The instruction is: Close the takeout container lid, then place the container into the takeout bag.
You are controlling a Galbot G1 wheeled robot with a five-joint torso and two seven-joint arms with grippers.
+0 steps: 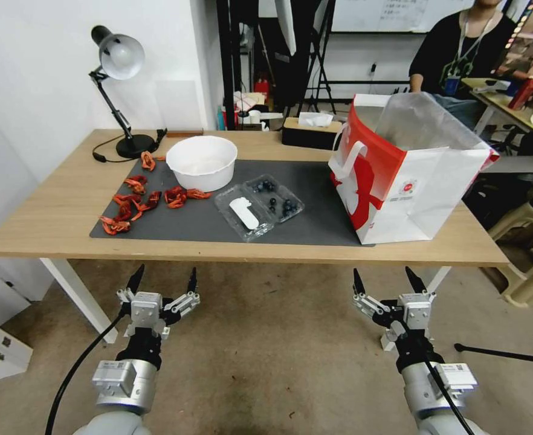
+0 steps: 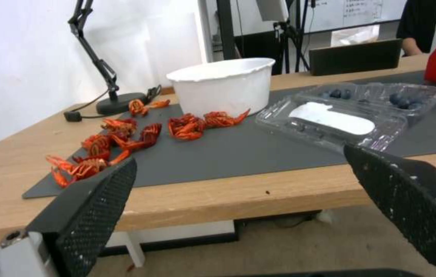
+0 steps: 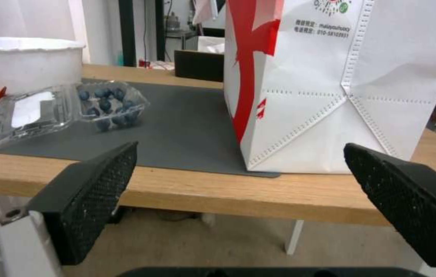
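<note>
Scattered crayfish beside white bowl

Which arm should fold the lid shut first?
Probably left: the lid lies open on the container's left side, nearer the left gripper. The right gripper hangs before the takeout bag.

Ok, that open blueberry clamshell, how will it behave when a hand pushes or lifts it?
The takeout container looks like thin clear plastic, so it probably flexes and dents under a squeeze. Holding few berries, it is likely light and may slide on the dark mat. Its lid lies open flat, so lifting now could spill berries.
</note>
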